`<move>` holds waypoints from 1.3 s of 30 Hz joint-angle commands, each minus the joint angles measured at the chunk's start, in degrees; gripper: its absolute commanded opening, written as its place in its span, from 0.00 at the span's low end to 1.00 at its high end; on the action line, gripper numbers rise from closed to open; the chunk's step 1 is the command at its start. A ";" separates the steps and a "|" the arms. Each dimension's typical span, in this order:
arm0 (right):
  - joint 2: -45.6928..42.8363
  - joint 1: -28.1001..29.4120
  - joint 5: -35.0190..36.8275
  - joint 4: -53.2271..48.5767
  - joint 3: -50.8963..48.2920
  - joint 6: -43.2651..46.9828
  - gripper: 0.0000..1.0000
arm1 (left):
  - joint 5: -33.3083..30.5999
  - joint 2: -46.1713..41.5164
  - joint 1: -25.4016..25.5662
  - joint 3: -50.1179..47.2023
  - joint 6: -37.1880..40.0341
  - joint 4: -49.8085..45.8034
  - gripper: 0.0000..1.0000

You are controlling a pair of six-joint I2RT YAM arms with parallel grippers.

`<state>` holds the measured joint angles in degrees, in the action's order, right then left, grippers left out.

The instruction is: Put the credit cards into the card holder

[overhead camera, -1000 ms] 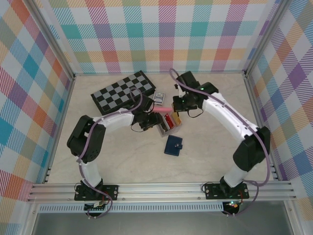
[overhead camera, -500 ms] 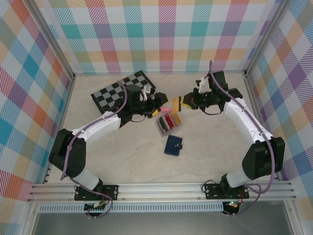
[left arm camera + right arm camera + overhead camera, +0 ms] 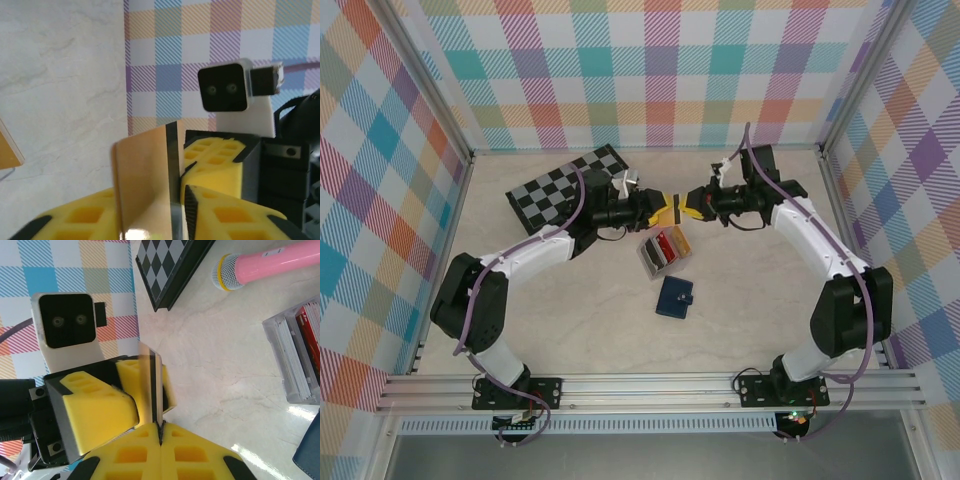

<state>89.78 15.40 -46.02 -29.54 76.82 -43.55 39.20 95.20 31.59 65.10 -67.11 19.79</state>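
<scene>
An orange card with a black stripe hangs in the air between both grippers, above the table's middle back. My right gripper is shut on one edge of the card. My left gripper has a yellow finger closing toward each face of it. From above, the two grippers meet tip to tip, left gripper and right gripper. The navy card holder lies closed on the table nearer the arms. A clear box beside it holds red and white cards.
A folded chessboard lies at the back left under the left arm. A pink microphone rests on the table beyond the clear box. Open tabletop stretches along the front and right, and checked walls enclose the table.
The right gripper held the orange card and the left gripper moved right to meet it. The left fingers are now closing on the card, which only the right gripper holds.
</scene>
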 commanded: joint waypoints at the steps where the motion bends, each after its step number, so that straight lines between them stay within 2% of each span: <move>1: 1.26 0.07 -1.02 -0.16 -0.35 -0.26 0.02 | 2.37 -1.26 0.41 1.25 -2.46 4.05 0.21; 8: 1.98 -0.02 -1.04 0.40 -0.24 -1.07 0.04 | 1.36 -2.43 0.40 1.31 -3.95 2.52 0.09; 13: 0.15 0.07 -4.79 5.87 -2.08 -1.80 0.26 | 0.92 -2.61 0.40 0.74 -5.63 4.64 0.05; 15: -0.06 0.05 -6.18 6.77 -1.90 -1.76 0.31 | 1.15 -2.32 0.40 0.48 -6.78 6.63 0.05; 20: 1.43 0.07 -8.51 6.99 -1.14 -1.15 0.31 | 1.45 -1.37 0.44 0.03 -9.99 11.46 0.05; 22: 1.97 0.07 -8.38 6.87 -1.05 -1.29 0.24 | 1.68 -0.94 0.40 -0.24 -11.48 13.70 0.06; 27: 2.40 -0.16 -1.70 0.64 0.00 1.18 0.21 | 1.86 -0.15 0.40 -0.94 -15.35 20.28 0.16; 32: 2.51 -0.97 0.09 1.15 -1.27 -0.39 0.21 | 2.19 -0.06 0.40 -0.96 -15.86 21.64 0.21; 39: 1.63 -2.07 1.90 1.16 -1.75 -1.26 0.21 | 2.02 0.16 0.22 -1.39 -15.67 21.72 0.21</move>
<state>91.02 14.33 -48.71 -24.99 75.85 -44.40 39.57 96.18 31.62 63.11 -81.67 32.14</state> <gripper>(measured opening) 0.212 0.214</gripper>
